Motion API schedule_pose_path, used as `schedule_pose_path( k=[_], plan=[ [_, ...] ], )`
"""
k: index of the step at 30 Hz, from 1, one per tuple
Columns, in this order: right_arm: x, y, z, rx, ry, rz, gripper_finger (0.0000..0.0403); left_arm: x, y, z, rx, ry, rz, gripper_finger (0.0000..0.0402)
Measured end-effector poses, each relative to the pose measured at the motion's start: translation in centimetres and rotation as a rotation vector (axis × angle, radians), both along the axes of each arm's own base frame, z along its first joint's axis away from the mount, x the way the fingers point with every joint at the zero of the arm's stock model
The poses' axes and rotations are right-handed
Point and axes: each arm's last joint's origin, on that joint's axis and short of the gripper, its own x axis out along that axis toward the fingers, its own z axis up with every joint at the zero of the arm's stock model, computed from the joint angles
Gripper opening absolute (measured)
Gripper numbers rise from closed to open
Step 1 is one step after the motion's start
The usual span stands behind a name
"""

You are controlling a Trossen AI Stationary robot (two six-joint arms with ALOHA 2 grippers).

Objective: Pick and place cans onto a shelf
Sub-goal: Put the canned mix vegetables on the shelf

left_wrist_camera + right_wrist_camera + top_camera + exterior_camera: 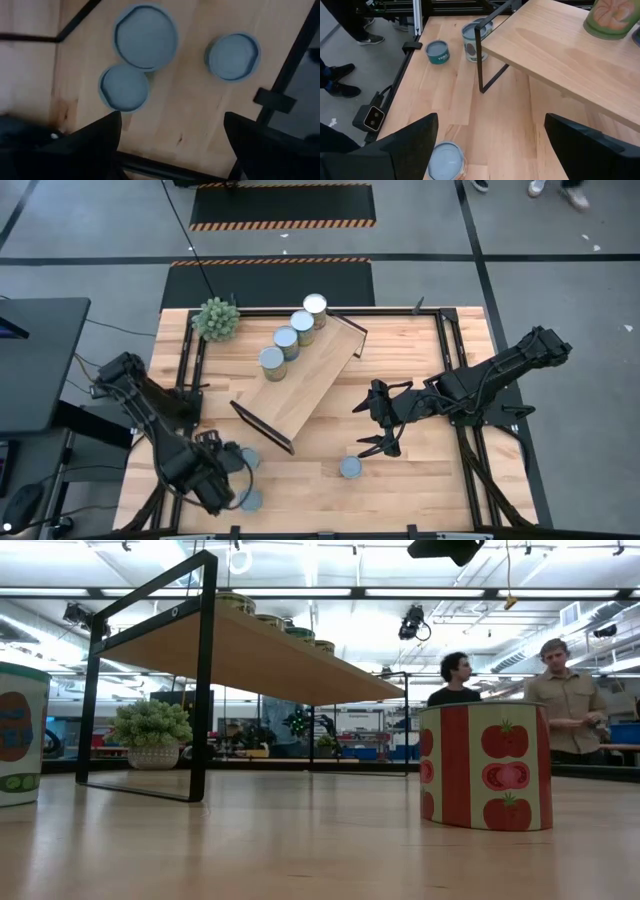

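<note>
The light-wood shelf point(305, 380) stands slantwise mid-table on its black frame ends. Several cans point(286, 338) stand in a row along its far edge. My right gripper point(362, 428) is open and empty near the shelf's right side, with a bluish-topped can point(350, 467) on the table just beside it; this can also shows in the right wrist view point(445, 161). My left gripper point(230, 477) is open and empty above the near left corner, over a group of cans point(145, 36) point(125, 87) point(233, 56) that stand on the table.
A spiky green plant point(216, 319) stands at the far left by the shelf's end. Two cans point(437, 51) point(472, 42) stand beyond the shelf's near frame end point(482, 60). Black rails point(450, 360) border the tabletop. People stand behind the table point(565, 700).
</note>
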Motion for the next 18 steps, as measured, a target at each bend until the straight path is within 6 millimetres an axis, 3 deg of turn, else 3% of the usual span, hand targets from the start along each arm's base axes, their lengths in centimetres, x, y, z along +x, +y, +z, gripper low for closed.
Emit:
schedule_pose_path(
  k=[8, 18],
  plan=[
    [0.0, 0.0, 0.1, 0.002, -0.007, 0.001, 0.0374, -1.8, 2.8, -2.2, -0.074, -0.016, 0.117, 0.0357],
    [0.0, 0.0, 0.1, 0.030, -0.003, -0.019, 0.0374, -1.4, 3.3, -6.0, -0.088, -0.075, 0.091, 0.0357]
  ],
)
